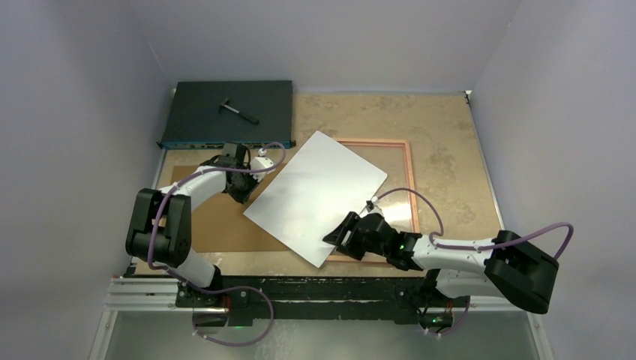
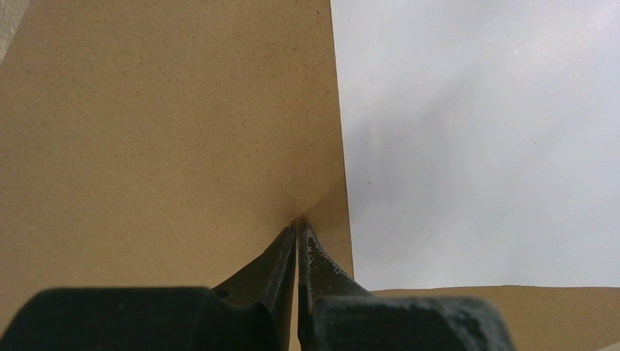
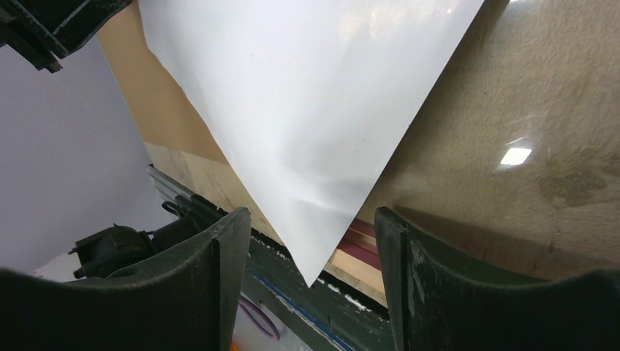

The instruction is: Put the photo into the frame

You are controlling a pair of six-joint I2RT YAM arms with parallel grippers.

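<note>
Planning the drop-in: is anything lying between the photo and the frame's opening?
Nothing visible. The photo overlaps the frame on its left side, and the exposed opening is bare; the part under the photo is hidden.

We have bare desk to pass over, right of and beyond the frame. The photo covers its left side, crowded by the left pincer and the right pincer. A dark box blocks the far-left corner.
</note>
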